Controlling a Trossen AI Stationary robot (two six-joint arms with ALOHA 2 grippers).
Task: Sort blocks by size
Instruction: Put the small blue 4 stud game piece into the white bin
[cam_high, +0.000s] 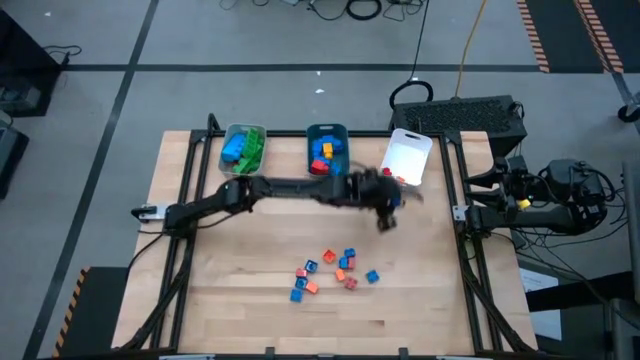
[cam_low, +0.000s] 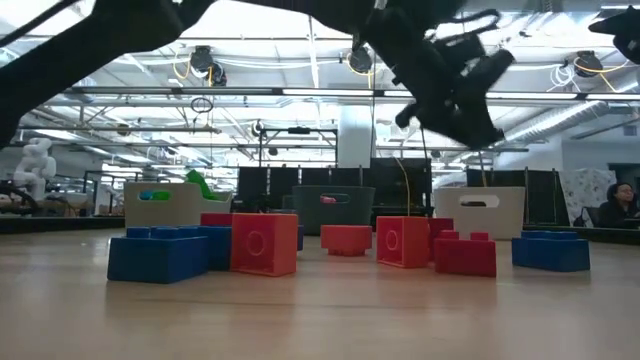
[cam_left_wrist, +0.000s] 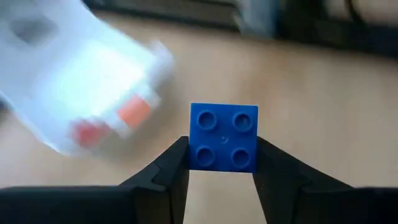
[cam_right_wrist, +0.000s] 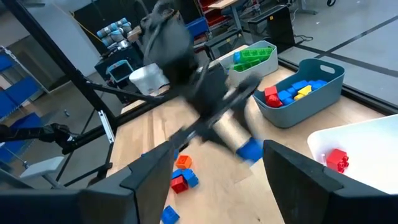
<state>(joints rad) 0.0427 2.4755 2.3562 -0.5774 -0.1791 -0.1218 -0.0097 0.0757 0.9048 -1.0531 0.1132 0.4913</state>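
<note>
1. Wooden bench (cam_high: 250, 300) in a workshop with cables on the floor; three trays stand along its far edge: a grey tray (cam_high: 243, 148) holding green and blue bricks, a teal tray (cam_high: 326, 150) holding blue, red and yellow bricks, and a white tray (cam_high: 407, 157) showing at least one red brick.

2. Left hand (cam_high: 386, 205) is reached across the bench, raised off the surface, just short of the white tray's near corner. Its two fingers are clamped on opposite sides of a small blue brick (cam_left_wrist: 223, 137), four studs facing the wrist camera.

3. Right hand (cam_right_wrist: 217, 168) is parked off the right edge of the bench, fingers spread wide, nothing between them.

4. Loose pile of small bricks (cam_high: 330, 272), red, orange and blue, lies on the bench behind and below the left hand, well apart from it, on the operator's side.

5. Step in hand, by judgement: transport of one small brick to its size tray. The white tray lies directly ahead of the left hand and appears to be the destination.

6. Next move calls for: carrying the left hand forward until the brick is over the white tray's interior, clearing its rim, then parting the fingers to drop it. Risk noted: release too early would land the brick on the bench or the rim.
</note>
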